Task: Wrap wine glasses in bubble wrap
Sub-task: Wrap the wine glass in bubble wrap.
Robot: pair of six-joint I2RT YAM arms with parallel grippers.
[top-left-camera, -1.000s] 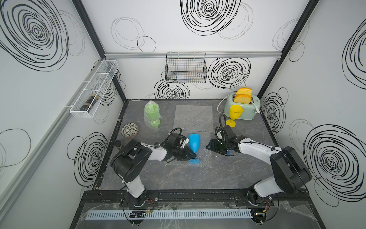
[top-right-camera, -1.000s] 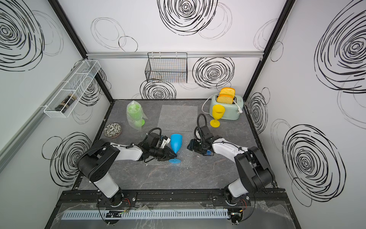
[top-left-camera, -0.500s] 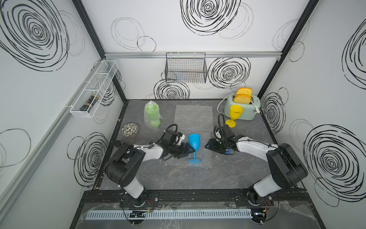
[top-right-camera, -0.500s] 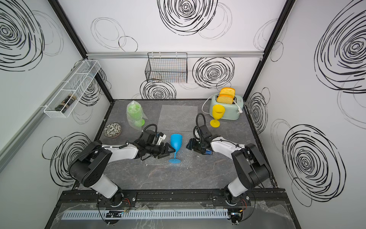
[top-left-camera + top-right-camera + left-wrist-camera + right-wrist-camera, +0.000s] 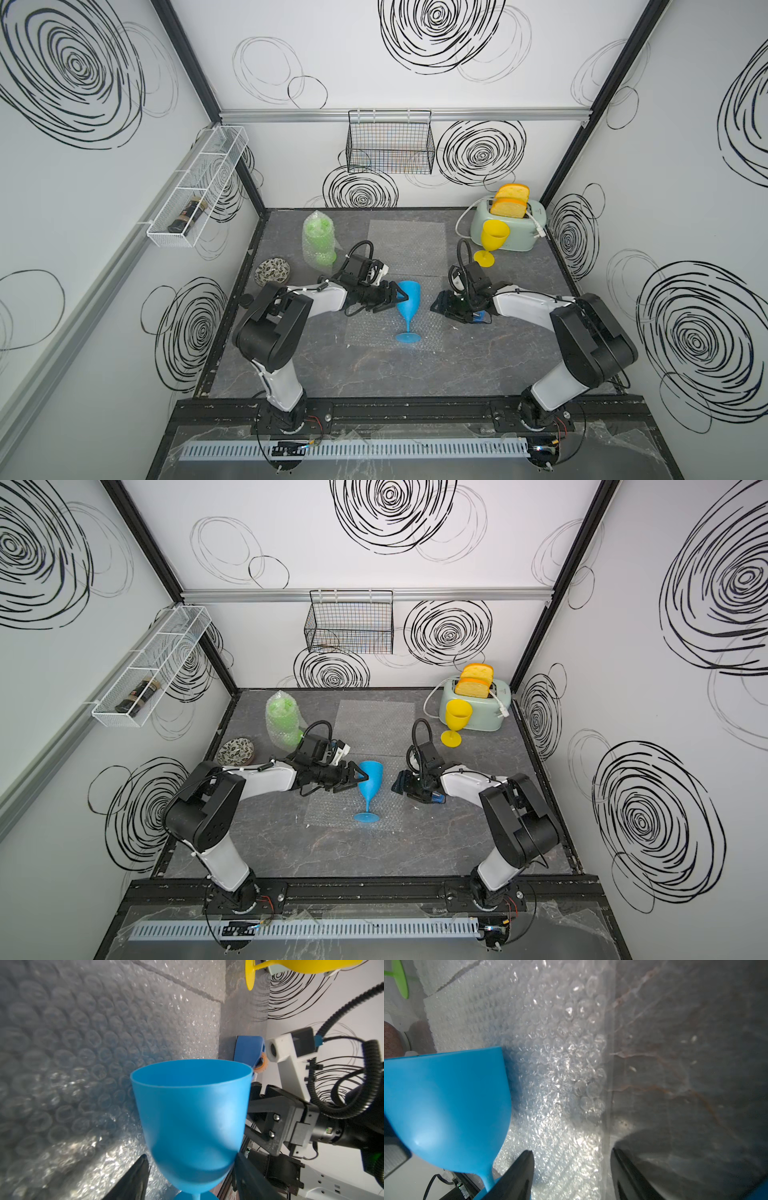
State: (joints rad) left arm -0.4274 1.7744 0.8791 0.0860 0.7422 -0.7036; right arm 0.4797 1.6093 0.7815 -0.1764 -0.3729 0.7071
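Observation:
A blue wine glass stands upright on a sheet of bubble wrap at the table's middle. My left gripper is open, its fingers on either side of the low part of the blue bowl. My right gripper is open and low over that sheet's right edge. A green wine glass stands wrapped at the back left. The yellow wine glass stands bare at the back right.
A second flat sheet lies at the back middle. A mint toaster stands behind the yellow glass, and a patterned bowl sits at the left edge. A blue tape dispenser lies under my right arm. A wire basket hangs on the back wall.
My left gripper has opened and let go of the blue glass, which now stands by itself on the sheet. The right gripper has hardly moved.

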